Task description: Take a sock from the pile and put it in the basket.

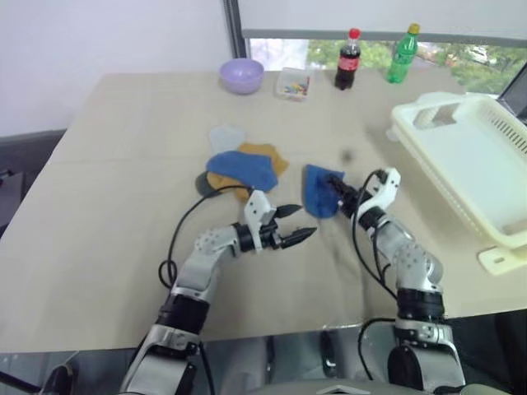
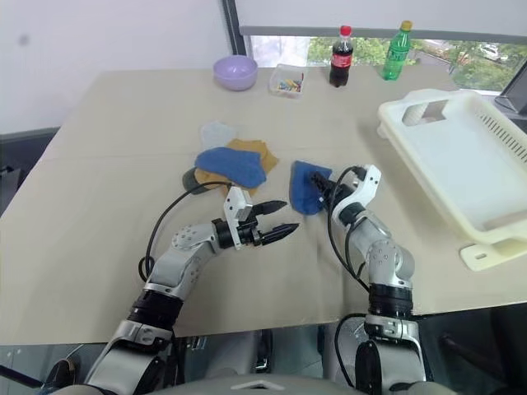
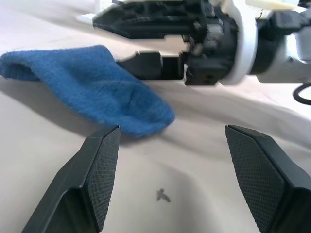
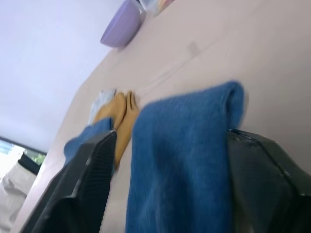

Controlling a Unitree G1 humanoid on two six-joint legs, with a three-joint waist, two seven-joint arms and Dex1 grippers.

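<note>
The right gripper (image 1: 336,194) has its two black fingers on either side of a blue sock (image 1: 319,191), one finger (image 4: 90,179) and the other apart with the cloth between them; whether they already press it I cannot tell, since the right wrist view shows the sock standing in the gap with some room on one side. That same view looks past the sock to the pile (image 4: 109,116), its mustard and blue pieces lying on the table behind, and to the lilac bowl (image 4: 124,23) far off. The left gripper (image 1: 298,224) is released and holds nothing, its fingers spread wide above bare tabletop. The left wrist view shows what the head views cannot: the sock's toe end (image 3: 97,90) is raised off the table just ahead of the left fingertips, while the right gripper's black fingers reach over its other end. From the head views, the sock lies apart from the pile (image 1: 243,167), to its right, and the basket (image 1: 469,164) stands well off at the table's right edge with no sock in it. At the far edge of the table (image 1: 123,164) stand a small clear box (image 1: 293,85), a cola bottle (image 1: 347,59) and a green bottle (image 1: 403,54).
</note>
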